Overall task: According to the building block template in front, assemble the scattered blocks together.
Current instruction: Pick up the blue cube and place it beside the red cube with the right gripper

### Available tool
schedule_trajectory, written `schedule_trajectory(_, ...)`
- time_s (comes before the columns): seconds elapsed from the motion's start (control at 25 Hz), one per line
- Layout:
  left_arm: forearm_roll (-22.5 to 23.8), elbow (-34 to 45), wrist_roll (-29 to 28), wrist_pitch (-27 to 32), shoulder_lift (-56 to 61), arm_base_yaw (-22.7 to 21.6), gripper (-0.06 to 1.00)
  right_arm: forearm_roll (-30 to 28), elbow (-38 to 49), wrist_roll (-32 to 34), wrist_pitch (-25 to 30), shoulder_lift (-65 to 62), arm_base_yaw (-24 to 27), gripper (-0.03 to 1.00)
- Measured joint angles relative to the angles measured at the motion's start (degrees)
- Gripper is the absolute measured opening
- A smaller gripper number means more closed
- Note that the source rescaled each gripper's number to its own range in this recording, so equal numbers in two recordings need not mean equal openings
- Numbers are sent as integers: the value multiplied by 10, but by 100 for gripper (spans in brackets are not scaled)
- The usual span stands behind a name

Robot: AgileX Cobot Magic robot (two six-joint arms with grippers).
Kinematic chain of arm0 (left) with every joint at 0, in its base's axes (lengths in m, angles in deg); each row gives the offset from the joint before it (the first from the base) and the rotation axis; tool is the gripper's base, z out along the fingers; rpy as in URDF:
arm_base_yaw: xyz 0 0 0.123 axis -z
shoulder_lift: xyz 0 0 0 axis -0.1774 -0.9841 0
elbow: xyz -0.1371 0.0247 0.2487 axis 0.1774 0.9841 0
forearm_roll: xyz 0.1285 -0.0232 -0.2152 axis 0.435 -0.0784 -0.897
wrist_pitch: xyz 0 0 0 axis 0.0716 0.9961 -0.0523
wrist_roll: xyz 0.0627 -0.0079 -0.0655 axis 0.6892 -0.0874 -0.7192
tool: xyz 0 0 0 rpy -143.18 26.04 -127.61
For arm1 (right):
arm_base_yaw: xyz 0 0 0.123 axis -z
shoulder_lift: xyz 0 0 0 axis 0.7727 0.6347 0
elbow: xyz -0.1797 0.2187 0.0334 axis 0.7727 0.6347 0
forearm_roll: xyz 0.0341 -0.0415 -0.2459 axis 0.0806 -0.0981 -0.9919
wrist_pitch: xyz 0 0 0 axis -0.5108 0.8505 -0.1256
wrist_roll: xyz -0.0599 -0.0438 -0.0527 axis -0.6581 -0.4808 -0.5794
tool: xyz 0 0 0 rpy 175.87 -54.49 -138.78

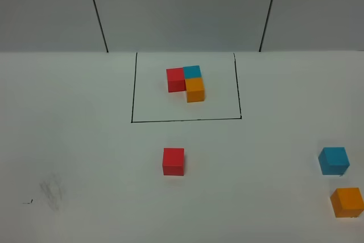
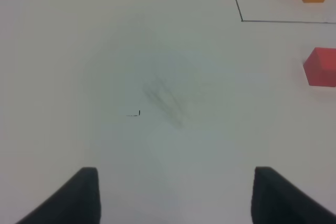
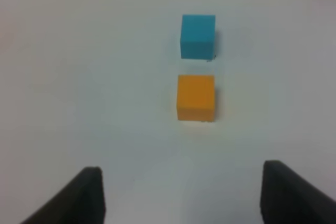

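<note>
At the far middle of the white table [image 1: 79,140], the template [image 1: 186,82] of red, blue and orange cubes sits inside a drawn black frame [image 1: 132,92]. Nearer, outside the frame, lies the loose red block [image 1: 173,161]; the blue block [image 1: 334,160] and orange block [image 1: 347,202] lie close together, not touching, far right. The left gripper [image 2: 176,198] hangs wide open, holding nothing. The right gripper [image 3: 181,198] is open and empty too, facing the orange block.
</note>
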Motion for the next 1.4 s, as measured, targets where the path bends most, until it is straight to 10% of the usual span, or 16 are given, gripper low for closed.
schedule_trajectory(0.4, 0, 0, 0, 0, 0, 0, 98, 5, -38, -4, -94, 157, 0, 34)
schedule_trajectory(1.4, 0, 0, 0, 0, 0, 0, 97, -8, -90, -32, -102, 414, 0, 24)
